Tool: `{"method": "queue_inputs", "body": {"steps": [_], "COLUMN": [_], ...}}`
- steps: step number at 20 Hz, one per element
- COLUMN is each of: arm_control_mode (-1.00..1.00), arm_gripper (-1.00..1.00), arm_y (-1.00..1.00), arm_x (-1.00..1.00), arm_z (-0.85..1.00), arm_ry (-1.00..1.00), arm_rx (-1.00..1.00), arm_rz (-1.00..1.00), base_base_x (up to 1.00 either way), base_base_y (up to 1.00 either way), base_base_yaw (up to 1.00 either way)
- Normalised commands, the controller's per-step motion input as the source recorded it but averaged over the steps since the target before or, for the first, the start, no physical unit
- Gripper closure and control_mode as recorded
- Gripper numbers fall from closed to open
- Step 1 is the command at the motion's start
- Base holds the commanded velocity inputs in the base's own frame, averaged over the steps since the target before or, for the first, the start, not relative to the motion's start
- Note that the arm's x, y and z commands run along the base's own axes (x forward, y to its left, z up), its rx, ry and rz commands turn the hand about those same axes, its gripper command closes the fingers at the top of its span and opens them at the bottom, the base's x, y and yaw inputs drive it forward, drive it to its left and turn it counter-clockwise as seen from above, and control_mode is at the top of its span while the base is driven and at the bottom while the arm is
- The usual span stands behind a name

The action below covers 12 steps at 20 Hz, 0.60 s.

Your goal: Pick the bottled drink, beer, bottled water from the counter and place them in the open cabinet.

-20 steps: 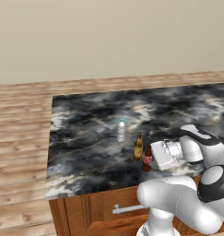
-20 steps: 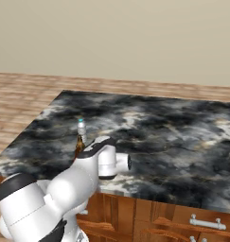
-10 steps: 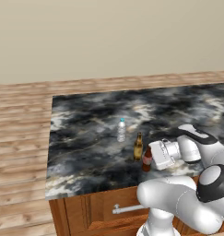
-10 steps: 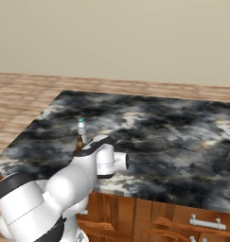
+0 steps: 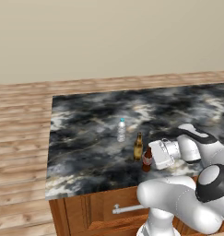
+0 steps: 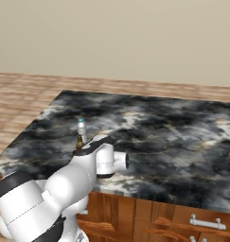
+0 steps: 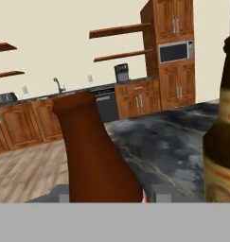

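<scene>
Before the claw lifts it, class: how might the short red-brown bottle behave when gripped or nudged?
The bottled drink stands upright and narrow, so a sideways nudge could tip it. Its smooth, tapering neck might slip upward. The beer stands close, likely to be knocked.

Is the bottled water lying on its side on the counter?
No, the bottled water stands upright on the counter, its blue-green cap pointing up, beside the beer.
</scene>
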Motion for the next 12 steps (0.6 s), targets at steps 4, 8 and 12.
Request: {"method": "queue_inputs", "body": {"steps": [4, 8, 12], "arm_control_mode": [-1.00, -1.00, -1.00], "arm_gripper": [1.00, 1.00, 1.00], "arm_y": [-0.11, -0.21, -0.32], "arm_x": [0.00, 0.00, -0.01], "arm_z": [0.27, 0.38, 0.51], "arm_ry": [0.02, 0.05, 0.05], "arm_rx": [0.02, 0.04, 0.03], "arm_rz": [0.00, 0.00, 0.00], "base_base_x": [0.00, 0.00, 0.00], "base_base_y": [0.00, 0.00, 0.00], "base_base_yaw": [0.00, 0.00, 0.00]}}
